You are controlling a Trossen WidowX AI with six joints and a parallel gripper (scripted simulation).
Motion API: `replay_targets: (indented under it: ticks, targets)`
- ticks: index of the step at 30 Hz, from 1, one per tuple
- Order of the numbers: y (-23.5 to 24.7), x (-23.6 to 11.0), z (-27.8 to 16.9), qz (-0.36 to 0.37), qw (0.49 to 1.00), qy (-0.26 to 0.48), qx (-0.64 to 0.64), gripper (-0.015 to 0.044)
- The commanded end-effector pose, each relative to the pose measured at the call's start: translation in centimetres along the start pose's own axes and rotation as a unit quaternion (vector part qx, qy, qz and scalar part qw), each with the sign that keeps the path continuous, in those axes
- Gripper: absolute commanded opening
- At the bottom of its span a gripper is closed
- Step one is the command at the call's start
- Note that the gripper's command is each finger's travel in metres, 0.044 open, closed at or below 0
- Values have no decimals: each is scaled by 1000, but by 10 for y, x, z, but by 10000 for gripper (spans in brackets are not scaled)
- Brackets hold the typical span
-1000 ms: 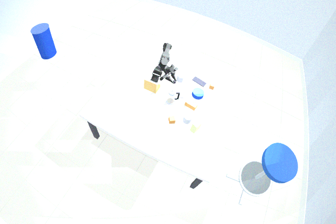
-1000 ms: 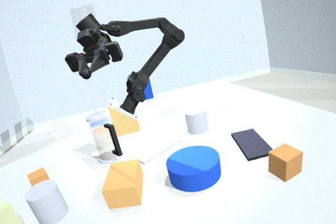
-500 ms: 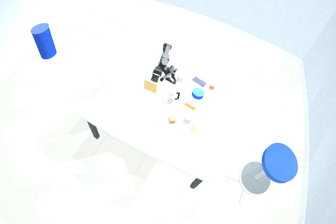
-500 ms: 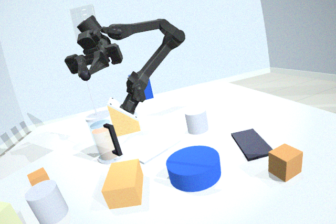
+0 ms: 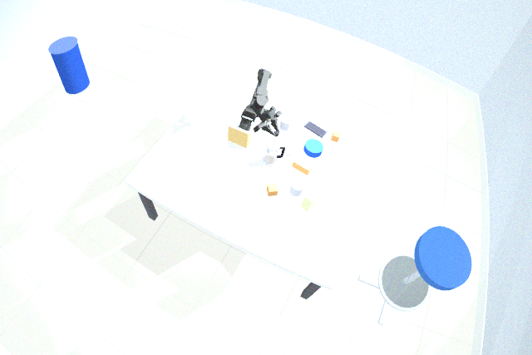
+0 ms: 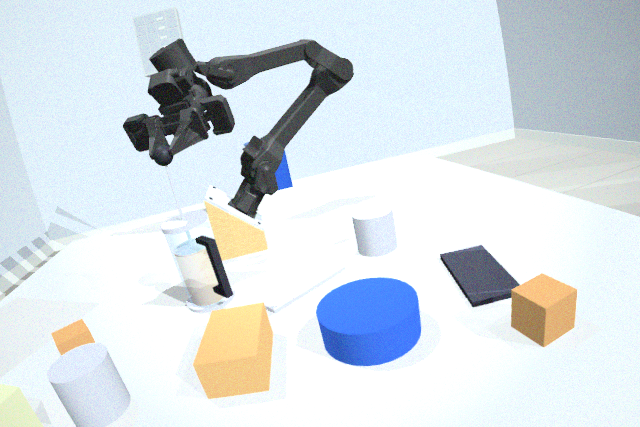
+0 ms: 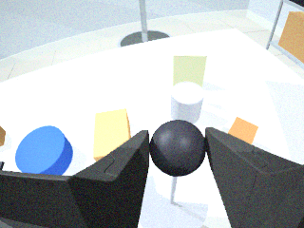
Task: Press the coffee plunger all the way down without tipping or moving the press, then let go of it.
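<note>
Gripper (image 6: 161, 152) clamped on dark plunger knob (image 7: 178, 147). Thin rod (image 6: 174, 193) running down from the gripper, slightly tilted, into the upright coffee press (image 6: 199, 269) below on tabletop (image 6: 465, 360).

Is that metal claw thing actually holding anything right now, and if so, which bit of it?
Yes. The pincer is shut on the dark round knob atop the coffee press's thin plunger rod, one finger on each side. The knob stands high above the glass press.
</note>
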State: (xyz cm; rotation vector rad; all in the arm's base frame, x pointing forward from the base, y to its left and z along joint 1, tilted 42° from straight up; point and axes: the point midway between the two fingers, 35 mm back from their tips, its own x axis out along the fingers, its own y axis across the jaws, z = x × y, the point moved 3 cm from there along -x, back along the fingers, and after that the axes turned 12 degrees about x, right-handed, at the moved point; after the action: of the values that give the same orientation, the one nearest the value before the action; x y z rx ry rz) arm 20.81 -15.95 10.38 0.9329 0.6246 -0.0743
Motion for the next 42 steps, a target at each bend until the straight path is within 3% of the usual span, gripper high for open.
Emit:
replay_targets:
  ticks: [1, 42]
  targets:
    - [-4, 9, -20, -9, 1000, 20, 8, 129]
    - [-10, 45, -57, -7, 1000, 18, 9, 129]
